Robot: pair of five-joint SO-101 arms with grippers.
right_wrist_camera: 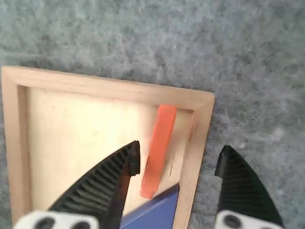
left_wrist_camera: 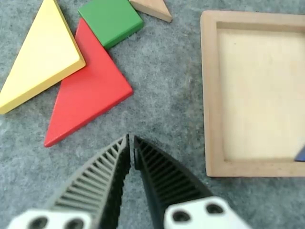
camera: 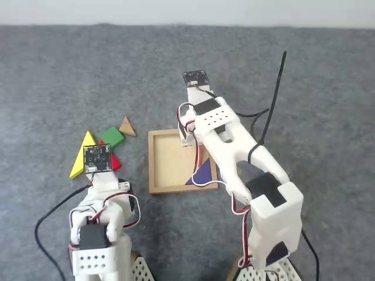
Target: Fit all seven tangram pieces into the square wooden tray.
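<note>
The square wooden tray (camera: 157, 170) lies mid-table. My right gripper (right_wrist_camera: 181, 152) hangs open over the tray's far right corner (right_wrist_camera: 200, 102). Between its fingers a narrow orange piece (right_wrist_camera: 158, 148) stands on edge inside the tray, close to the wall and touching neither finger. A blue piece (right_wrist_camera: 152, 212) lies flat beside it, also seen at the tray's near right (camera: 204, 174). Left of the tray (left_wrist_camera: 212, 95) lie a yellow triangle (left_wrist_camera: 40, 55), a red triangle (left_wrist_camera: 88, 88), a green square (left_wrist_camera: 110, 19) and a small tan triangle (left_wrist_camera: 151, 7). My left gripper (left_wrist_camera: 131, 140) is shut and empty, just short of the red triangle.
Grey carpet covers the table. The red triangle's edge is tucked under the yellow triangle and the green square (camera: 111, 137). A black cable (camera: 275, 99) trails from the right arm toward the far side.
</note>
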